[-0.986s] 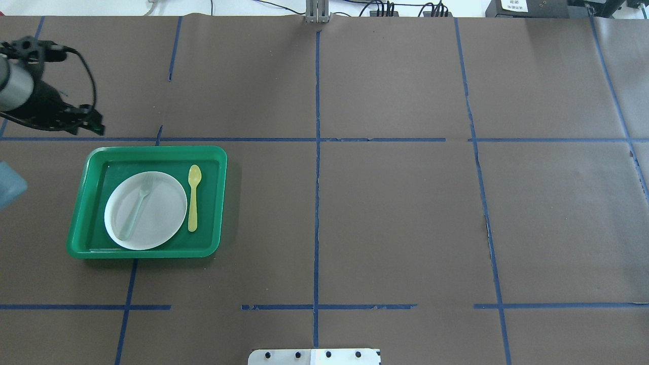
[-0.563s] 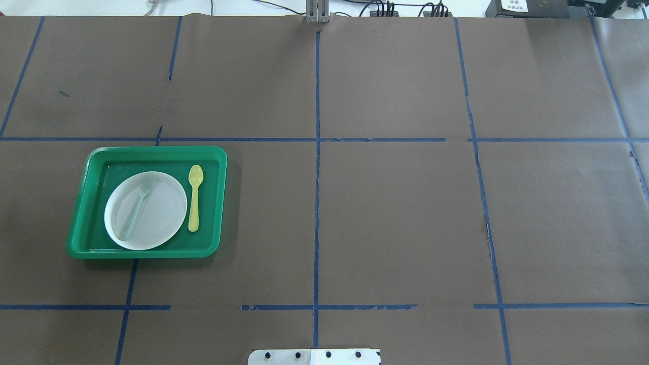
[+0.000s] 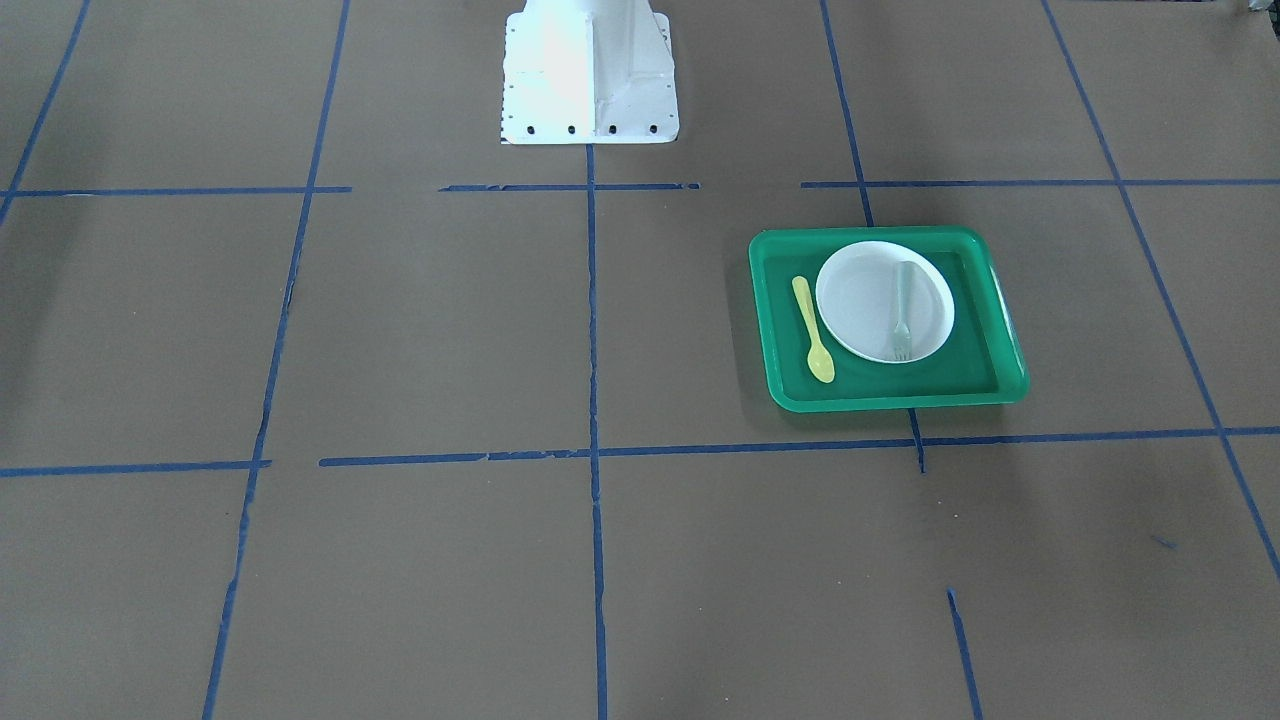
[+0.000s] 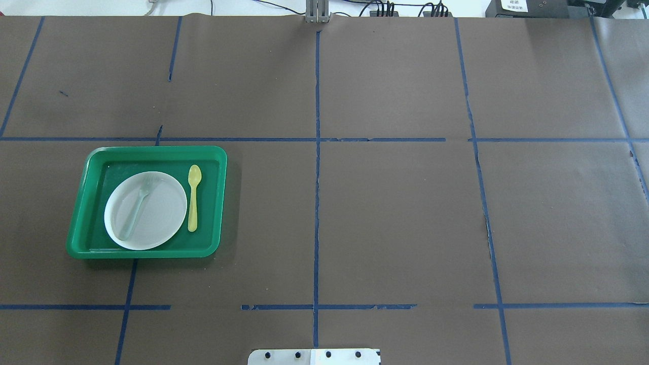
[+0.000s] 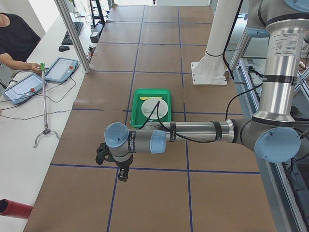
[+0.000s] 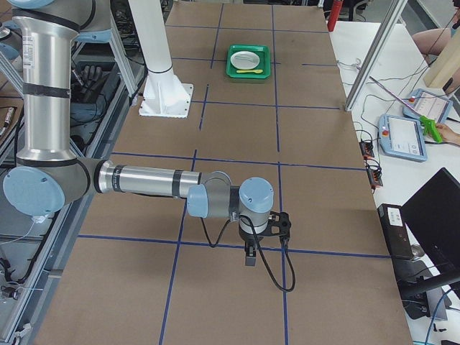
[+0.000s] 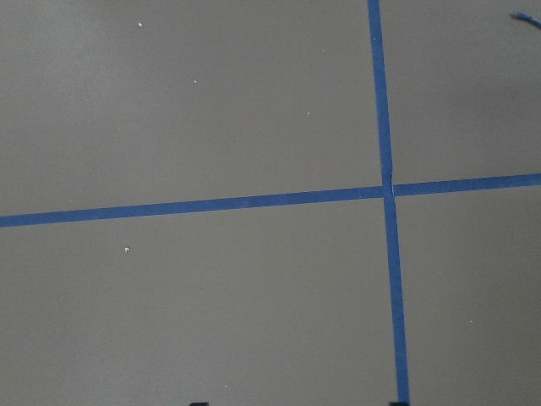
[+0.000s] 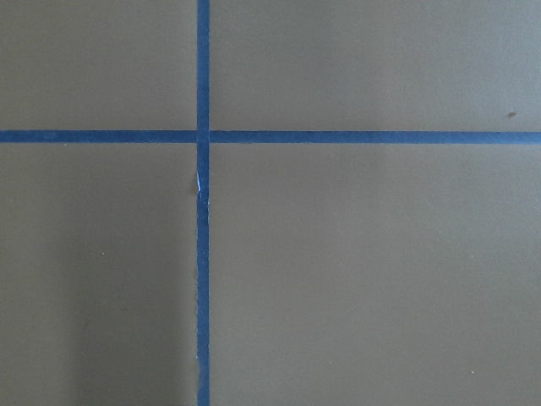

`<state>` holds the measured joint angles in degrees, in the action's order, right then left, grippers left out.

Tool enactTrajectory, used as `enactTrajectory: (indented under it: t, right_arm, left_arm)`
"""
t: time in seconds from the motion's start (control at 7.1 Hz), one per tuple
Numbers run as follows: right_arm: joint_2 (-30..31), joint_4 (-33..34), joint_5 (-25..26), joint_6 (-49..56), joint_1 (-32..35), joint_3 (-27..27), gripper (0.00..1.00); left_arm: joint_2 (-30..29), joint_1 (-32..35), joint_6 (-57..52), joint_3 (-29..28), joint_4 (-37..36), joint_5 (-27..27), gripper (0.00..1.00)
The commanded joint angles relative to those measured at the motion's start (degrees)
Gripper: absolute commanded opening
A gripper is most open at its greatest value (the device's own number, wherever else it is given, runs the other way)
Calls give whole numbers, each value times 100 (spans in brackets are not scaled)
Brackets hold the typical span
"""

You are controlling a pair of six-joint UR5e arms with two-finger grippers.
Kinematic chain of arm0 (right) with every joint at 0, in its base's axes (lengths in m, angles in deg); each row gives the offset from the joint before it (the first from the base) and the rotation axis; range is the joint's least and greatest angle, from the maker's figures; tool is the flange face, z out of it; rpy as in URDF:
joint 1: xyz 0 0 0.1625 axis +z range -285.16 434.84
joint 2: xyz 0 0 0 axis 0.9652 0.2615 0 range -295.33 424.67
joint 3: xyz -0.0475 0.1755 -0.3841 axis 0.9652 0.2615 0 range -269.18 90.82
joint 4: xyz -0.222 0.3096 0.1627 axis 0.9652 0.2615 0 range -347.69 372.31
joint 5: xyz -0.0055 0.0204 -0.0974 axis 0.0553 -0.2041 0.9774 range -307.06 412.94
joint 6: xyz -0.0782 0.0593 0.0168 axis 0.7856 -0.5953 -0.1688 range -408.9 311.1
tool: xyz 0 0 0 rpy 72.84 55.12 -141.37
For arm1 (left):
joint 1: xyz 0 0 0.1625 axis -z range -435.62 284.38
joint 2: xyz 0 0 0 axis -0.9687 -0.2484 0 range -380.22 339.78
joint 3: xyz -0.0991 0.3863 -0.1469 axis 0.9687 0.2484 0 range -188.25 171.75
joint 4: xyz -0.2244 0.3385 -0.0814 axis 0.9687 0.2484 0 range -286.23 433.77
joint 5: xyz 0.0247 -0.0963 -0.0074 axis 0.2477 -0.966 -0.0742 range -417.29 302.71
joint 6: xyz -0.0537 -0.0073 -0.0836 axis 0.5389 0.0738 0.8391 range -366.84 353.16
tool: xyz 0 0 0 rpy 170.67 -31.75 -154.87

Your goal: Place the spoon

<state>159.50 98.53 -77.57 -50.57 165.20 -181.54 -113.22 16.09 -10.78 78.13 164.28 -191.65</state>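
Yellow plastic against green: the spoon (image 4: 193, 198) lies flat on the floor of the tray (image 4: 152, 150). It sits in the strip between the white plate (image 4: 165, 223) and the tray wall that faces the middle of the surface (image 4: 395, 218). Its oval bowl points away from the robot and its slim handle points back toward it. It runs just beside the plate's rim, and whether the two touch cannot be told. Nothing holds the spoon.

A pale grey-green fork (image 4: 135, 209) rests on the plate, slightly slanted, with its tines on the far side. The tray stands on the robot's left half of the brown paper, close to a line of blue tape (image 4: 243, 139).

The left fingers (image 5: 123, 176) hang pointing down near the left end of the surface, well apart from the tray. They stand open, and nothing shows in them. The right fingers (image 6: 249, 259) hang the same way near the opposite end, above a tape line, and their opening cannot be told.
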Motion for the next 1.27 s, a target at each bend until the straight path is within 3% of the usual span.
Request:
enactTrajectory:
  t: [0.0,0.28,1.13]
  right_arm:
    - [0,0,0,0,0,8,100]
    - [0,0,0,0,0,-1,100]
    - [0,0,0,0,0,-1,100]
  left_arm:
    - [27,-13,157,133,-95,-99,100]
    - [123,-57,157,134,457,-81,100]
    - [88,-48,113,160,407,-90,100]
